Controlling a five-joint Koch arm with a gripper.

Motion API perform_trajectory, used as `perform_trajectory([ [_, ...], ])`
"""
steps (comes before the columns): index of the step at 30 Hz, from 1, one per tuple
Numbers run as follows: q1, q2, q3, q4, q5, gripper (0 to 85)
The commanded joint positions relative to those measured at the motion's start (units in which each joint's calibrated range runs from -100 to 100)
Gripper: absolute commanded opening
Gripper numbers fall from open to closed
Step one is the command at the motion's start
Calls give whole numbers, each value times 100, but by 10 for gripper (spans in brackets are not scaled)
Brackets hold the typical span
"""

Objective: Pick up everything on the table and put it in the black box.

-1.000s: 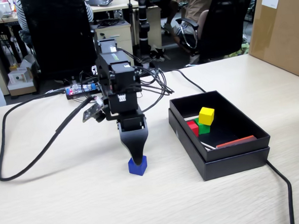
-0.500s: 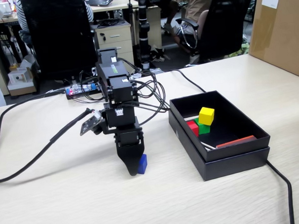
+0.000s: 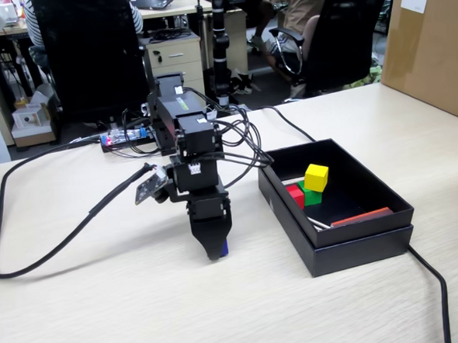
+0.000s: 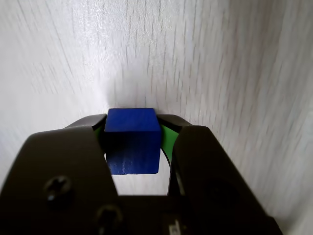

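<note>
With the gripper (image 4: 133, 128) clamped on the blue cube (image 4: 132, 140) left of the black box (image 3: 356, 243), lift vertically, clear the near rim, then release inside the box.

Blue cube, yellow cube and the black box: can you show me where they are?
blue cube (image 4: 132, 142), wrist view, its front face between the jaws.
yellow cube (image 3: 316, 177), fixed view, its front face.
black box (image 3: 358, 249), fixed view, its outer front wall.

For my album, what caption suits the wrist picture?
Close-up: gripper clamped on the blue cube above the pale wooden table.
</note>
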Motion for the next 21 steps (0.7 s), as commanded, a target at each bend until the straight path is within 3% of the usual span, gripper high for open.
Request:
perform_trajectory([
  [1, 171, -1809, 5, -95, 10, 81],
  [7, 977, -3587, -276, -95, 59, 81],
  [11, 1338, -3553, -286, -95, 225, 81],
  [21, 1514, -2164, -376, -104, 464, 85],
])
